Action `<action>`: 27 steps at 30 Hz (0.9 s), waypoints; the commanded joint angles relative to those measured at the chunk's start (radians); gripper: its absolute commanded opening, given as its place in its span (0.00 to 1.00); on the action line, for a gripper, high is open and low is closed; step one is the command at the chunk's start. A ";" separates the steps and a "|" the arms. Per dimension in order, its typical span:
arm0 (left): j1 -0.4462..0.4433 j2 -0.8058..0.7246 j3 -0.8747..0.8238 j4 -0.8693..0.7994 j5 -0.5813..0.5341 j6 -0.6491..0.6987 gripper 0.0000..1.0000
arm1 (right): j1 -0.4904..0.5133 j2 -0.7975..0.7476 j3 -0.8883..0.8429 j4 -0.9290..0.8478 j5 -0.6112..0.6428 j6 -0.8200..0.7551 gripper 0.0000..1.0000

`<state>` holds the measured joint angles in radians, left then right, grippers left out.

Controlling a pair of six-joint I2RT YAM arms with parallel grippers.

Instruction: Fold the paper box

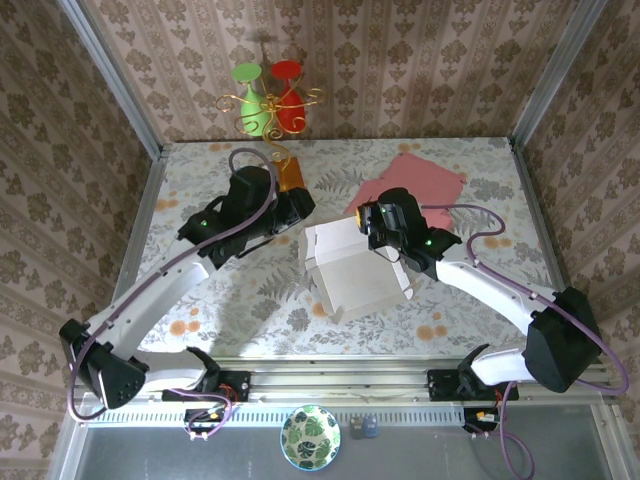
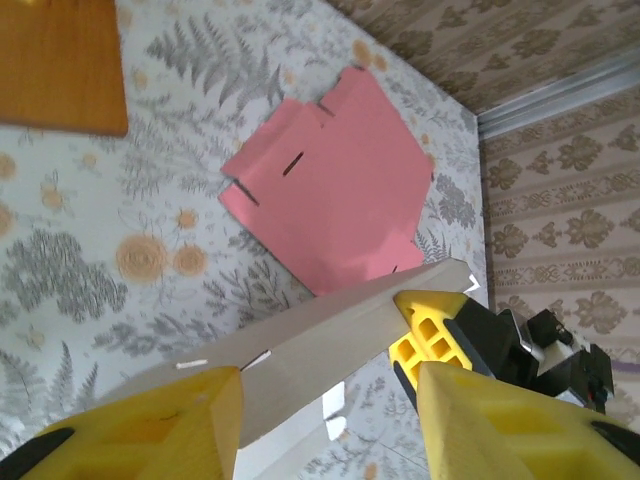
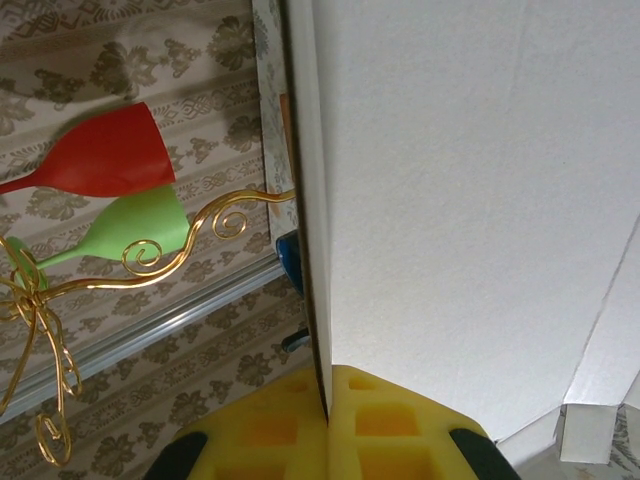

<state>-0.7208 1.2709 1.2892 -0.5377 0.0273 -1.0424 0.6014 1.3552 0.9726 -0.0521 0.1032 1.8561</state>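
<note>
Starting at the left, the left gripper (image 2: 330, 410) has its yellow fingers (image 2: 150, 430) standing well apart, with the paper box (image 1: 350, 272) beyond and below them. Nothing is pinched there, and the right-hand pad is clear of the card, but I cannot tell whether the left-hand pad touches it. The box sits in the middle of the tabletop (image 1: 200, 180), between the two arms, half formed: some walls stand up and loose flaps lie toward the near edge. On the box's right side, the right gripper (image 3: 328, 400) is closed tight on the edge of an upright wall, with the sheet caught between its pads. Behind it, toward the far right, a flat pink sheet (image 1: 425, 180) lies on the tabletop.

The box looks very light and is probably stiff only along its creases, so a panel would likely bow if pushed mid-span and the whole thing would slide if not anchored. The best hold seems to be a panel's free edge close to a fold, with a gentle grip so the card does not dent.
</note>
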 commanded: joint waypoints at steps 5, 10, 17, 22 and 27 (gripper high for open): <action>-0.052 -0.005 0.042 -0.074 0.008 -0.335 0.54 | -0.022 -0.022 0.099 -0.162 0.031 0.009 0.00; -0.101 -0.015 0.053 -0.066 -0.005 -0.465 0.58 | -0.050 -0.027 0.186 -0.281 0.002 0.014 0.00; -0.114 -0.022 0.044 -0.005 -0.045 -0.529 0.63 | -0.074 -0.038 0.269 -0.380 -0.024 0.022 0.00; -0.092 -0.003 0.014 0.064 -0.080 -0.529 0.61 | -0.074 -0.054 0.276 -0.391 -0.039 0.030 0.00; -0.068 0.017 0.007 0.113 -0.071 -0.497 0.60 | -0.074 -0.074 0.267 -0.403 -0.049 0.041 0.00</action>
<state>-0.8040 1.2694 1.3048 -0.4728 -0.0307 -1.5372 0.5282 1.3170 1.2247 -0.4133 0.0639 1.8725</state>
